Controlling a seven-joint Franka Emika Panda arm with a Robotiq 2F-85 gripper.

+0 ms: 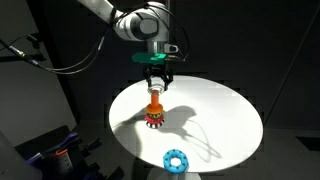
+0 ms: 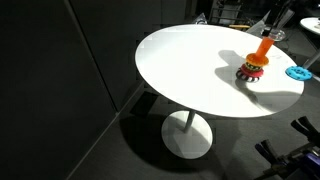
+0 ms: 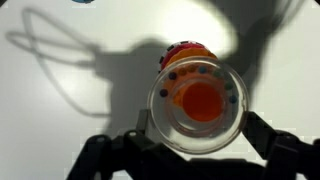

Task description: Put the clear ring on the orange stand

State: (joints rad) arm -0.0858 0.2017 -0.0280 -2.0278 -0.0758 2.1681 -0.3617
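The orange stand (image 1: 155, 110) is an upright orange peg on a round red, white and dark base, standing on the white round table (image 1: 220, 105); it also shows in an exterior view (image 2: 256, 58). My gripper (image 1: 157, 85) hangs right above the peg top. In the wrist view the gripper (image 3: 196, 140) is shut on the clear ring (image 3: 197, 105), a transparent ring held between the fingers. The orange stand (image 3: 200, 98) shows through the ring's centre, directly below it. In both exterior views the clear ring can be made out.
A larger bright blue ring (image 1: 176, 159) with holes lies flat near the table's front edge; it also shows in an exterior view (image 2: 297, 72). The table's edge (image 2: 180, 95) drops to a dark floor. Cables and dark equipment stand around the table.
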